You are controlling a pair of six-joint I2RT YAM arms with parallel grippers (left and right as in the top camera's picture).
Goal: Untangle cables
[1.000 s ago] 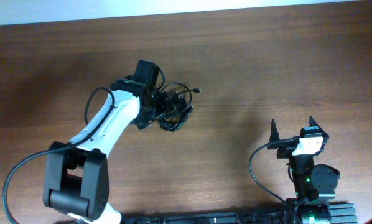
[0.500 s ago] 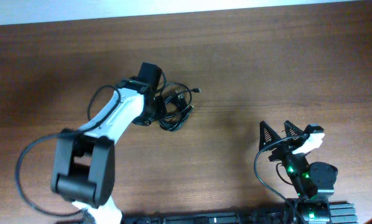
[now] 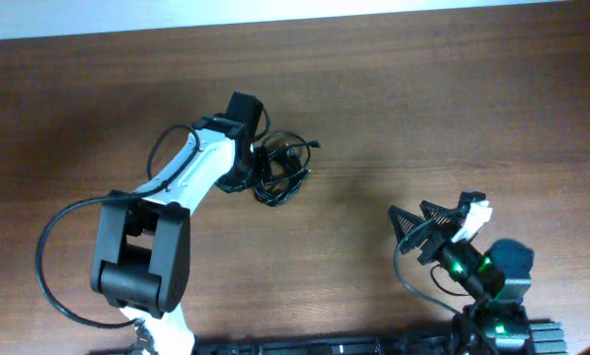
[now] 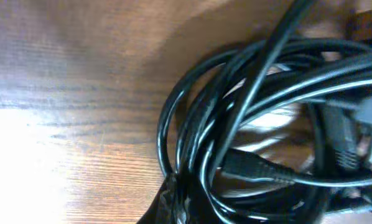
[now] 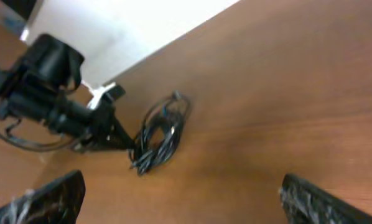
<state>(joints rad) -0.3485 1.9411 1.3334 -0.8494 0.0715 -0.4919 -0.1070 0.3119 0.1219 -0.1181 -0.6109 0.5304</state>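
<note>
The cables (image 3: 281,169) lie as one tangled bundle of thin black loops on the wooden table, left of centre. My left gripper (image 3: 255,170) is at the bundle's left edge, shut on a few strands. In the left wrist view the cables (image 4: 260,130) fill the right half of the frame, and the gripper (image 4: 187,206) pinches them at the bottom edge. My right gripper (image 3: 411,229) hangs open low on the right, far from the bundle, with nothing between its fingers (image 5: 56,198). From the right wrist the cables (image 5: 160,135) show small in the distance beside the left arm (image 5: 55,106).
The brown table top (image 3: 423,108) runs to a white edge strip (image 3: 275,15) at the back. A thick black arm wire (image 3: 53,256) loops beside the left arm's base. The right arm's base (image 3: 497,286) stands at the front right.
The left gripper has shut on the bundle's left edge. The right arm has swung so that its open gripper now points left and sits further left.
</note>
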